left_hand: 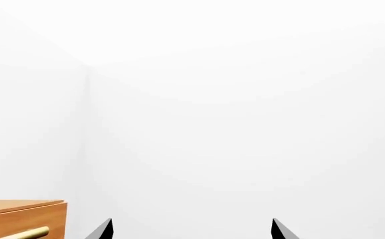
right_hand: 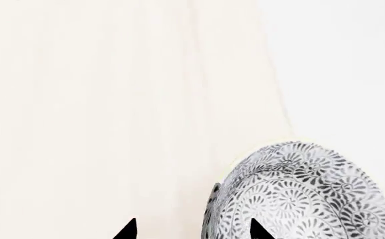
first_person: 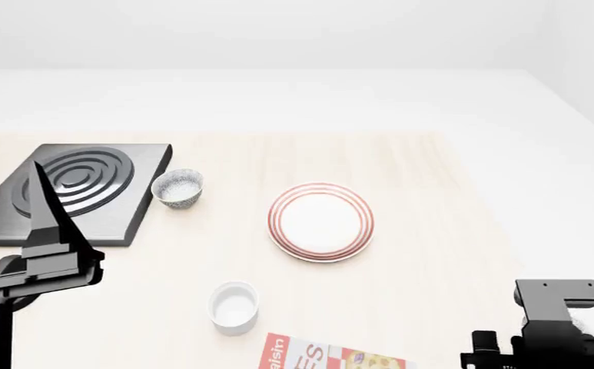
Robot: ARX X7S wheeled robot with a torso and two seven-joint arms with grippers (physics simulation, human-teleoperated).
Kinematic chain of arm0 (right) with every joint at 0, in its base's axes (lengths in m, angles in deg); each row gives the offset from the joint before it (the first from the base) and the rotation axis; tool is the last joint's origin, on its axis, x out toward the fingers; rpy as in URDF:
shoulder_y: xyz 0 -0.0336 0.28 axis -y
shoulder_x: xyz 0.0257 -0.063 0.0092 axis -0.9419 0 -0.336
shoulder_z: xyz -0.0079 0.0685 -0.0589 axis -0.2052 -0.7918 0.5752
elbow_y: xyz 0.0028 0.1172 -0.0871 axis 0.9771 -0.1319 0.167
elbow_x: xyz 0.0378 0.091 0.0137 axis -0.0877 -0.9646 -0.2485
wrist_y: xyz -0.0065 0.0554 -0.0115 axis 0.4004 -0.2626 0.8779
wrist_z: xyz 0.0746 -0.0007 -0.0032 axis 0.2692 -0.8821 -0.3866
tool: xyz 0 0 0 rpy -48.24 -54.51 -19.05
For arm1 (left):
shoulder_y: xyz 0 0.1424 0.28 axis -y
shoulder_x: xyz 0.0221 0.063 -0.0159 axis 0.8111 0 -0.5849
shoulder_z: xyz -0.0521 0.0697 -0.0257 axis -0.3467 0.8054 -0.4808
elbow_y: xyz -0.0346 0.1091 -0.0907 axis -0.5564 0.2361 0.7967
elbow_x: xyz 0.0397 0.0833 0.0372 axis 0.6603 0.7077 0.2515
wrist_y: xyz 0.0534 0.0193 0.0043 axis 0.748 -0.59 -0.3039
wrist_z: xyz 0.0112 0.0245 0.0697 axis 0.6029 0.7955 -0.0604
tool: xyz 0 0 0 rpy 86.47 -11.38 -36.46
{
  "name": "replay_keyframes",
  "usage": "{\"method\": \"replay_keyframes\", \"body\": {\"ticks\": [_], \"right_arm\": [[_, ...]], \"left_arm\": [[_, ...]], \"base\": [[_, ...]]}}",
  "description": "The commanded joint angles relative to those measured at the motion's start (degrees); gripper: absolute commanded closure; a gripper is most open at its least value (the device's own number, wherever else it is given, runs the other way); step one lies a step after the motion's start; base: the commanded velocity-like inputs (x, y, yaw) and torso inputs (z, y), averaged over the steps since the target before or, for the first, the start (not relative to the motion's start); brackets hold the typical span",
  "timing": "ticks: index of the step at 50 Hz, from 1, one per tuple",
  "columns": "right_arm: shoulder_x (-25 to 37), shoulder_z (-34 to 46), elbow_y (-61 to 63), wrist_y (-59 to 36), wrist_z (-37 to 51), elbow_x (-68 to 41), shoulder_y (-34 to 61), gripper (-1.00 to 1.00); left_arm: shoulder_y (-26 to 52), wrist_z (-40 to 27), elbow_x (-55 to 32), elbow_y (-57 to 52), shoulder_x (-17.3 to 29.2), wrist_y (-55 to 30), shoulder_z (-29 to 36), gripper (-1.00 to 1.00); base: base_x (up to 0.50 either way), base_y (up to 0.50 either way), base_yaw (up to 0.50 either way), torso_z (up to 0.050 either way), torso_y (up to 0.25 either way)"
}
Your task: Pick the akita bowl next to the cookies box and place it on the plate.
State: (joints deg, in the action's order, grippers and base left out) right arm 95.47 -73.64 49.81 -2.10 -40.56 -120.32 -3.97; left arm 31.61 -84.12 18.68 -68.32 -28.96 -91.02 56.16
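An akita bowl (right_hand: pixel 312 194), grey-blue patterned outside, fills the near corner of the right wrist view, by the table's edge. My right gripper (right_hand: pixel 193 230) is open: one fingertip (right_hand: pixel 259 230) overlaps the bowl's outer wall, the other stands over bare table, and the bowl's edge lies between them. In the head view both arms show, the left at the bottom left and the right at the bottom right. The cookies box (first_person: pixel 330 358) peeks in at the bottom edge. The plate (first_person: pixel 320 221) lies mid-table. A lookalike bowl (first_person: pixel 177 187) sits beside the stove plate. My left gripper (left_hand: pixel 192 229) is open, raised, holding nothing.
A black stove plate (first_person: pixel 71 192) with rings lies at the table's left. A plain white cup (first_person: pixel 234 307) stands between the plate and the cookies box. A wooden drawer unit (left_hand: pixel 21 219) with a brass handle shows in the left wrist view against white walls.
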Motion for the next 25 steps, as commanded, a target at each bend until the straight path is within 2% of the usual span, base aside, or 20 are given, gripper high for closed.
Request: {"method": "replay_keyframes", "body": {"ticks": [1, 11, 12, 16, 20, 25], "right_arm": [[-0.90, 0.62, -4.42, 5.33, -4.21, 0.39, -2.79, 1.00], [-0.40, -0.90, -1.85, 10.18, -5.00, 2.72, -3.38, 1.00], [0.17, -0.14, -0.60, 12.01, -7.07, 4.19, -3.63, 1.00], [0.67, -2.57, 1.22, 12.24, -7.61, 1.59, -2.23, 1.00], [1.96, -2.36, 4.46, 11.30, -8.16, 0.66, 1.41, 1.00], [2.68, 0.46, 5.85, 8.13, -9.31, 0.08, 10.78, 1.00]], "left_arm": [[-0.04, -0.33, -0.14, 0.05, 0.27, 0.13, 0.17, -1.00], [-0.05, -0.65, -0.41, -0.05, 0.55, 0.09, 0.16, -1.00], [-0.07, -0.69, -0.40, -0.02, 0.57, 0.12, 0.16, -1.00], [-0.10, -0.77, -0.39, 0.05, 0.64, 0.23, 0.30, -1.00], [-0.07, -0.84, -0.34, 0.23, 0.69, 0.33, 0.54, -1.00], [-0.07, -0.98, -0.54, 0.08, 0.88, 0.28, 0.46, -1.00]], "base": [[0.00, 0.00, 0.00, -0.011, 0.000], [0.00, 0.00, 0.00, -0.003, 0.000], [0.00, 0.00, 0.00, 0.000, 0.000], [0.00, 0.00, 0.00, 0.000, 0.000], [0.00, 0.00, 0.00, 0.000, 0.000], [0.00, 0.00, 0.00, 0.000, 0.000]]}}
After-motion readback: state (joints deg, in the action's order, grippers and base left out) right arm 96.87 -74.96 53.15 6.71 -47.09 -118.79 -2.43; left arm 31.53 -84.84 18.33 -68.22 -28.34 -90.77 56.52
